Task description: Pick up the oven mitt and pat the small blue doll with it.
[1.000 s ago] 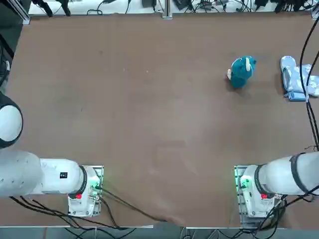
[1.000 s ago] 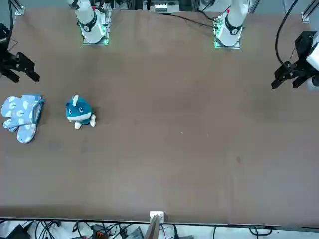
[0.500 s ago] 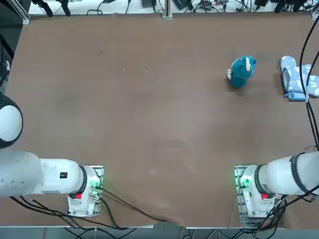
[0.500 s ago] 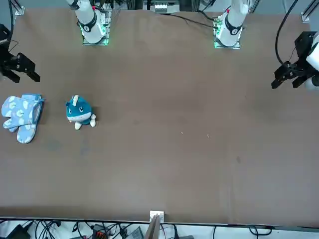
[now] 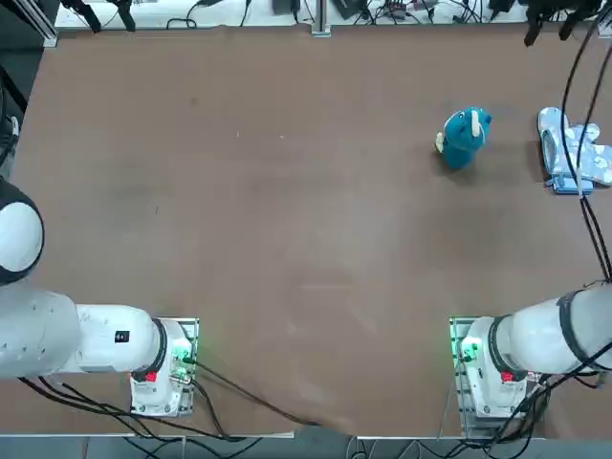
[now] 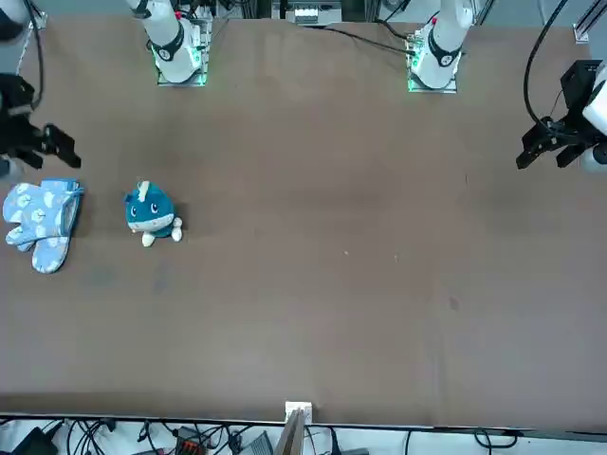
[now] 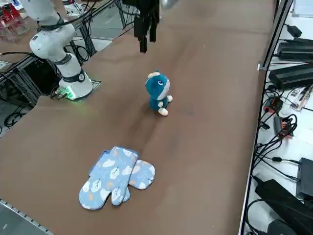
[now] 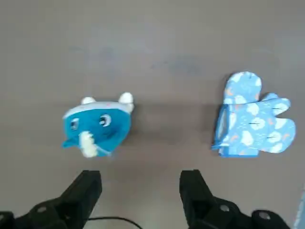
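Observation:
The small blue doll (image 5: 464,137) stands upright on the brown table at the far right, a teal plush with white bits (image 7: 158,93). Farther right lies the oven mitt (image 5: 572,151), light blue with a white cloud print, flat on the table (image 7: 116,177). My right gripper (image 7: 147,41) hangs in the air above the table, open and holding nothing. The wrist view shows both black fingers (image 8: 86,191) spread apart, with the doll (image 8: 97,129) on one side and the mitt (image 8: 250,117) on the other. In the front view the gripper (image 6: 43,152) hovers just behind the mitt (image 6: 38,220).
The right arm's base (image 5: 488,368) sits at the near table edge. A black cable (image 5: 583,210) trails over the table's right side, across the mitt. Black boxes and cables (image 7: 293,73) lie beyond the table's far edge. The parked left gripper (image 6: 555,142) hangs at the other side.
The right gripper has shifted slightly toward the mitt in the front view, and its dark fingers now show at the top right of the overhead view. Doll and mitt have not moved.

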